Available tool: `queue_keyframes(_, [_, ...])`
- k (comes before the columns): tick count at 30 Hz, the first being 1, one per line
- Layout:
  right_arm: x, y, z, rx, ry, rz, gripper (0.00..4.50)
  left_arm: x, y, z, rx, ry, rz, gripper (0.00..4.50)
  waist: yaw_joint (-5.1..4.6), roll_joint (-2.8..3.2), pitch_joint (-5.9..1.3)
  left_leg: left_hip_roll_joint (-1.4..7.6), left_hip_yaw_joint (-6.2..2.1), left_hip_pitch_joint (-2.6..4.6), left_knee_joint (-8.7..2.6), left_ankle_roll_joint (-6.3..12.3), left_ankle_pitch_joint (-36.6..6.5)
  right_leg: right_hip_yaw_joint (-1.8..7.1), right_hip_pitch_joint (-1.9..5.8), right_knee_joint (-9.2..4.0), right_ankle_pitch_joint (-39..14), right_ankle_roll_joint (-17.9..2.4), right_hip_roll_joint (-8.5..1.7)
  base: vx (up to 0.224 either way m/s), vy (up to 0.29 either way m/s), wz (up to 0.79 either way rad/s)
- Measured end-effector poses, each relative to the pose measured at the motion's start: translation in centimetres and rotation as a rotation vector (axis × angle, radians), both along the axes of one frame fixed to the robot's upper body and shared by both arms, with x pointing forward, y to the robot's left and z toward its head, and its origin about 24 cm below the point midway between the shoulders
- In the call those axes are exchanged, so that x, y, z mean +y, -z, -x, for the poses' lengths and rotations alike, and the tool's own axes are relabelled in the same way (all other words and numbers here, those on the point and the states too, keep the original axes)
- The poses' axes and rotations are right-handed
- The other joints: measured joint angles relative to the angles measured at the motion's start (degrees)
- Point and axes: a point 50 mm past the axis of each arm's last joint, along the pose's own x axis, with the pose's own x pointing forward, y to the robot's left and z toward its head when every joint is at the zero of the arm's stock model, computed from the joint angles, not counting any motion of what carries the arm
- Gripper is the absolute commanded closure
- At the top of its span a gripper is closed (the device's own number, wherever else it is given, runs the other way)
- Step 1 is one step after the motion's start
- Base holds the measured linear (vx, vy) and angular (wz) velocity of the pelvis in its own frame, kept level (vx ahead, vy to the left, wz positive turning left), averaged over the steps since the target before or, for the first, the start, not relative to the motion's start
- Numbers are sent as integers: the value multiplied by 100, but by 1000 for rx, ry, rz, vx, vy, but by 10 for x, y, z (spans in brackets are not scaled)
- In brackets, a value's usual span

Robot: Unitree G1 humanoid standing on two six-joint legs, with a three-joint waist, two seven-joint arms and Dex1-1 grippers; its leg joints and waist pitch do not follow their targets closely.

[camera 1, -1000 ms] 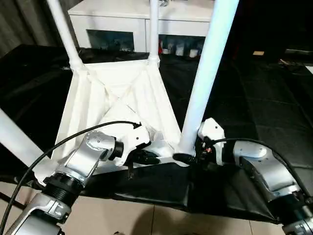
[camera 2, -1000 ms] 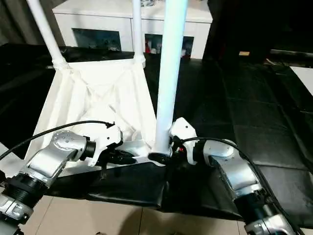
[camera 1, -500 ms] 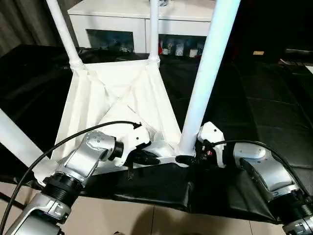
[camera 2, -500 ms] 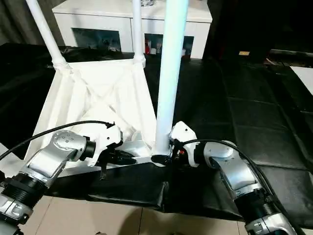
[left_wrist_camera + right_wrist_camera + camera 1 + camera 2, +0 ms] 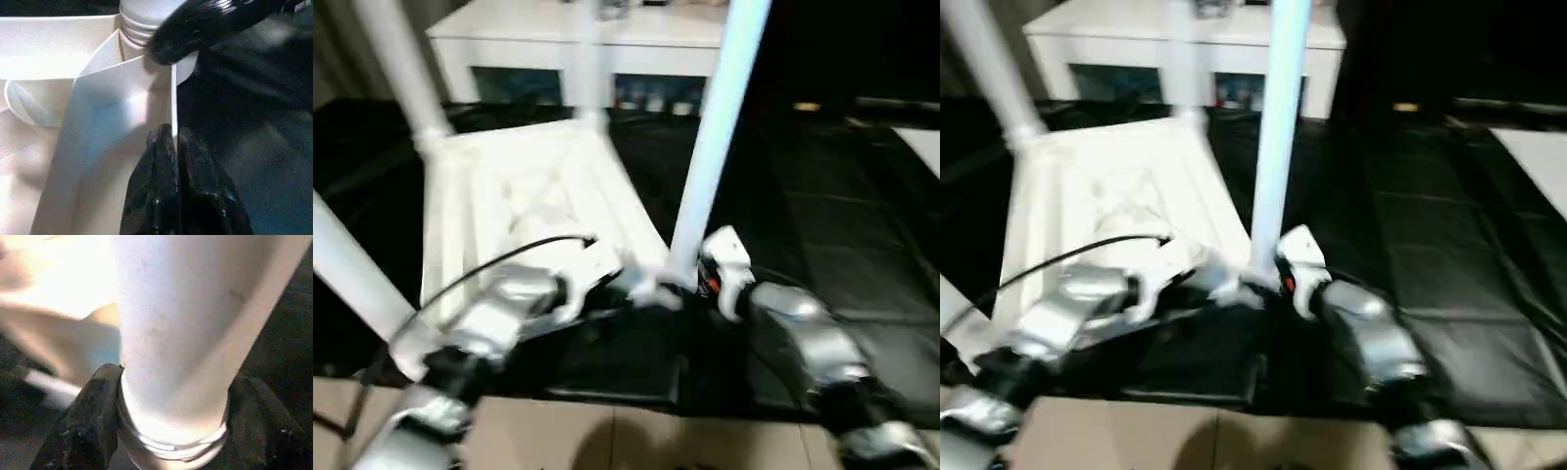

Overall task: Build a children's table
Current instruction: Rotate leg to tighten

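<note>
White plastic tabletop [image 5: 524, 186] lies upside down on the black-covered desk [image 5: 822, 206]. Its near corner leg [image 5: 710, 147] stands at about the same angle as a second ago; right hand [image 5: 166, 431] clasps its base, left hand [image 5: 173, 147] pinches the rim beside it. Seating looks nearly finished.

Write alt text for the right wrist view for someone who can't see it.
A thick white table leg rises between the right gripper, one black finger on each side of its ringed base. Behind it lies the white tabletop, upside down on a black surface.
</note>
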Motion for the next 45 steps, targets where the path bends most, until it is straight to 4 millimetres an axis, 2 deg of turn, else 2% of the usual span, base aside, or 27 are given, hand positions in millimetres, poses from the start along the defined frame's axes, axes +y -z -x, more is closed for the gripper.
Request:
queue_keyframes(2, [6, 0, -11, -2, 180, 1, 180, -16, 0, -9, -15, -81, -4, 450, -37, 1, 3, -4, -5, -5, -1, 0, 0, -4, -13, -18, 0, 0, 0, 0, 0, 0])
queue_keyframes(6, [9, 1, -21, -5, 369, 9, 180, -35, 0, -16, -35, -153, -12, 450, -67, 23, 2, -10, -18, -24, -5, 1, 0, -18, -1, -80, 0, 0, -1, 0, 0, 0])
queue_keyframes(9, [16, 0, -28, -6, 482, 18, 180, -48, 1, -21, -50, -198, -16, 450, -56, 24, 3, -30, -17, -31, -3, 2, 0, -4, 5, -87, 0, 0, -11, 0, 0, 0])
queue_keyframes(13, [15, 0, -30, -22, 494, 22, 180, -52, 1, -23, -73, -197, -23, 450, -46, 23, 3, -40, -18, -34, -4, 4, 0, 9, 9, -85, 1, -1, -14, 0, 0, 0])
queue_keyframes(14, [15, 0, -30, -27, 491, 19, 125, -52, 0, -23, -80, -193, -26, 450, -36, 24, 3, -40, -19, -36, -7, 4, 0, 9, 7, -82, 2, -2, -15, 0, 0, 0])
queue_keyframes(16, [12, 0, -27, -40, 481, 14, 111, -52, 0, -23, -95, -174, -32, 450, -7, 24, 3, -37, -19, -37, -17, 4, 0, 7, 5, -78, 3, -3, -13, 0, 0, 0])
queue_keyframes(21, [15, -3, -17, -59, 337, -45, 66, -29, -3, -27, -137, -172, -60, 450, -39, 23, 7, -15, -48, -61, -24, 2, 1, -37, -19, -69, 37, -15, -1, 0, 0, 0])
queue_keyframes(25, [1, -15, -10, -104, 144, 11, 66, -18, -5, -22, -142, -95, -59, 450, 4, 29, 5, -1, -48, -44, -34, 0, 0, -53, -17, -65, 61, -52, 2, 0, 0, 0])
queue_keyframes(29, [-17, -20, 13, -111, -133, 71, 66, 3, -4, -9, -115, 65, -43, 450, 68, 56, -6, 5, -46, -34, -53, 0, 0, -57, -3, -67, 30, -28, 5, 0, 0, 0])
queue_keyframes(33, [-29, -27, 27, -79, -314, 100, 66, 18, -5, 3, -63, 183, -19, 450, 112, 60, -5, 5, -43, -30, -56, 1, -1, -59, -9, -69, 20, -37, 3, 0, 0, 0])
queue_keyframes(39, [-32, -30, 36, -22, -477, 108, 66, 23, -7, 19, 50, 318, 11, 450, 260, 54, 0, 9, 11, -25, -53, 4, -3, -27, -11, -66, 19, -40, -5, 0, 0, 0])
queue_keyframes(45, [-33, -26, 42, 24, -556, 141, 66, 23, -7, 21, 53, 334, 8, 450, 248, 48, 3, 7, 22, -23, -48, 4, -2, -6, -9, -60, 21, -42, -4, 0, 0, 0])
